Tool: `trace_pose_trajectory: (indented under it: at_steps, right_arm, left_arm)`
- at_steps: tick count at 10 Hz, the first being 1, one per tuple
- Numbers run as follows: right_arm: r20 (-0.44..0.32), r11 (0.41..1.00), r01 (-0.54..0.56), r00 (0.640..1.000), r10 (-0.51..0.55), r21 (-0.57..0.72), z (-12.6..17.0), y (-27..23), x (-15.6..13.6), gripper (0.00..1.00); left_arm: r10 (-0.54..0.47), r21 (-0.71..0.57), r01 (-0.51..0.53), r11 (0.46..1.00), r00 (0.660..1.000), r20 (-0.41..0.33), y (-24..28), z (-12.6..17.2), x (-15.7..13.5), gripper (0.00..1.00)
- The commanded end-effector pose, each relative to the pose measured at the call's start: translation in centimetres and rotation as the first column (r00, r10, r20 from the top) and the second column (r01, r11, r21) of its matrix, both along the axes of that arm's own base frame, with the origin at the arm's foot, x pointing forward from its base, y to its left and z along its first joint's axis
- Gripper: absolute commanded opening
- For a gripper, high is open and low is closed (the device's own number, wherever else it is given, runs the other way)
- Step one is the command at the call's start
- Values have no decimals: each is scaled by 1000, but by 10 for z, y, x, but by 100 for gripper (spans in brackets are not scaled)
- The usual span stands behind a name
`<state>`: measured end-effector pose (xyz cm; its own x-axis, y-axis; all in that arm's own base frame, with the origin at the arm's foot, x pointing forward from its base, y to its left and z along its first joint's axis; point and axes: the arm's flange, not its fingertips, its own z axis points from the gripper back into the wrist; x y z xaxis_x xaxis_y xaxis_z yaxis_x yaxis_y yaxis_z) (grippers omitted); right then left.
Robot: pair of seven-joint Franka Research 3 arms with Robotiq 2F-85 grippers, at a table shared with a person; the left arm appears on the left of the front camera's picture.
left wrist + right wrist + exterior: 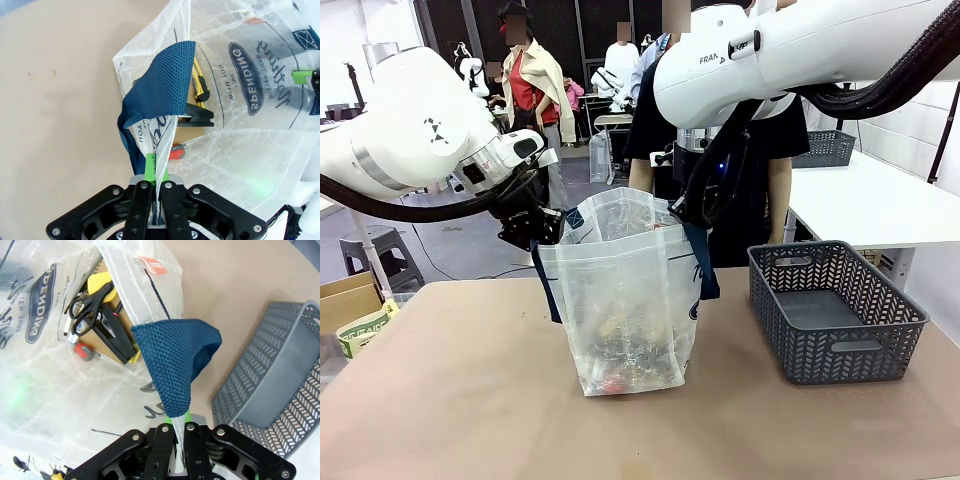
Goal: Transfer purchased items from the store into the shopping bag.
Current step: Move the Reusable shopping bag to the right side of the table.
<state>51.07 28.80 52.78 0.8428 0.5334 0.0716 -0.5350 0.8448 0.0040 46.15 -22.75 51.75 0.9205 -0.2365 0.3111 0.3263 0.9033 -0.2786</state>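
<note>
Left gripper (pixel 156 169) I see clamped on the bag (pixel 250 150) rim by a strap (pixel 160 85). Right gripper (pixel 176 419) pinches the opposite rim; items (pixel 95 315) lie beyond its fingertips.

A matte tan tabletop (pixel 440 400) fills the foreground. Beyond its right edge stands a white rectangular table (pixel 870 200), with a white wall (pixel 905 125) behind it. Beyond the left edge, a grey plastic step stool (pixel 375 245) stands on grey floor (pixel 470 255).
</note>
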Motion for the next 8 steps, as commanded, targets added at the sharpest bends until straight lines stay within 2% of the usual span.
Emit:
trace_pose_trajectory:
  at_steps: [1, 8]
  right_arm:
    - [3, 1000, 0, 1000, 0, 1, 1, 0, 0, 0]
    - [3, 1000, 0, 1000, 0, 1, 1, 0, 0, 0]
  left_arm:
    - [0, 1, 0, 1000, 1000, -1, 0, -1, 0, 0]
    - [0, 1, 0, 1000, 1000, -1, 0, -1, 0, 0]
